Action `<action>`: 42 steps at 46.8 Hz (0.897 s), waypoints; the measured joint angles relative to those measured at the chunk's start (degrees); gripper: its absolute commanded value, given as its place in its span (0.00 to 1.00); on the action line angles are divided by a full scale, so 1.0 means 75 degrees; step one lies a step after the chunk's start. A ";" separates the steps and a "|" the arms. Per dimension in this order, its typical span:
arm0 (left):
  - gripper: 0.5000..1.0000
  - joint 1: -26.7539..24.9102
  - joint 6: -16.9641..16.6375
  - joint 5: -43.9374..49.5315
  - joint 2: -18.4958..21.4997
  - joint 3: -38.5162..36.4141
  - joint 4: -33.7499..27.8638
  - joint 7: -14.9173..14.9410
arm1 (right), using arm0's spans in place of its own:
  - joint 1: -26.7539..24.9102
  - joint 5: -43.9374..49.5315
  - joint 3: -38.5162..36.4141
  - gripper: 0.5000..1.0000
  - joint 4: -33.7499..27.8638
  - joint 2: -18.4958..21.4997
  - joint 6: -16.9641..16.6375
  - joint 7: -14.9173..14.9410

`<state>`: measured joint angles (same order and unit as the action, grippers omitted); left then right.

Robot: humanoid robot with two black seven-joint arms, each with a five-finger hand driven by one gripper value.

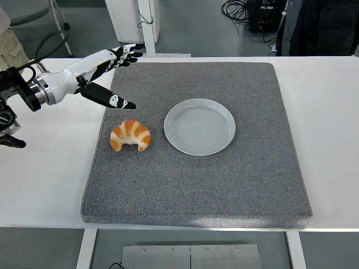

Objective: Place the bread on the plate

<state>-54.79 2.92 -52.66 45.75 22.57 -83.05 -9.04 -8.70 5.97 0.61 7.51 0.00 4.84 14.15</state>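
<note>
- Grey, coarse-textured mat [196, 185] covers the middle of the white table [331, 112], and everything in play sits on it.
- Golden croissant [130, 135], striped pale and brown, lies on the mat's left half with its two tips pointing toward the near edge.
- Just to its right, close but not touching, sits the round pale plate [199, 126], and it holds nothing.
- So the bread is on the mat, not on the plate.
- In from the left edge comes the left hand [104, 75], white on the back with black fingers, held above the mat's far left corner.
- Its fingers [130, 54] are spread wide and stretched out toward the far side, gripping nothing at all.
- The thumb [112, 100] juts out separately, pointing down and to the right, its tip over the mat just beyond the croissant, with a clear gap between the two.
- The black forearm [14, 92] and wrist joint trail back off the left edge over bare tabletop.
- No right arm shows anywhere at the right edge.
- Top right, behind the table, dark cloth hangs partly in shot, next to some black cables [235, 8] on the floor.
- At top left, a chair [47, 25] sits back from the table.
</note>
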 measured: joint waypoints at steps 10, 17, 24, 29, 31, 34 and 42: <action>0.99 -0.0014 -0.0308 -0.0744 0.0028 -0.0633 0.0045 0.0018 | 0.0001 -0.0001 0.0000 1.00 0.0003 0.0000 -0.0001 0.0000; 0.99 0.0009 -0.0608 -0.1555 0.0006 -0.0966 0.0089 0.0022 | 0.0002 -0.0002 0.0000 1.00 0.0001 0.0000 -0.0001 0.0001; 0.99 0.0080 -0.0762 -0.1674 -0.0051 -0.1153 0.0222 0.0012 | 0.0002 -0.0001 0.0000 1.00 0.0000 0.0000 -0.0001 0.0001; 0.99 0.0136 -0.0773 -0.1903 -0.0053 -0.1219 0.0234 0.0001 | 0.0000 0.0000 0.0000 1.00 -0.0001 0.0000 -0.0001 0.0001; 0.99 0.0153 -0.0775 -0.1991 -0.0053 -0.1232 0.0233 -0.0006 | 0.0002 0.0000 0.0000 1.00 -0.0001 0.0000 -0.0001 0.0001; 0.99 0.0224 -0.0784 -0.2051 -0.0085 -0.1236 0.0234 -0.0009 | 0.0001 0.0000 0.0000 1.00 0.0001 0.0000 -0.0001 0.0001; 0.99 0.0420 -0.0855 -0.2102 -0.0190 -0.1233 0.0244 -0.0010 | 0.0003 -0.0001 0.0000 1.00 0.0002 0.0000 -0.0001 0.0000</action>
<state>-51.65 -3.50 -68.43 44.33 13.32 -81.22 -9.11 -8.68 5.96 0.61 7.53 0.00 4.83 14.15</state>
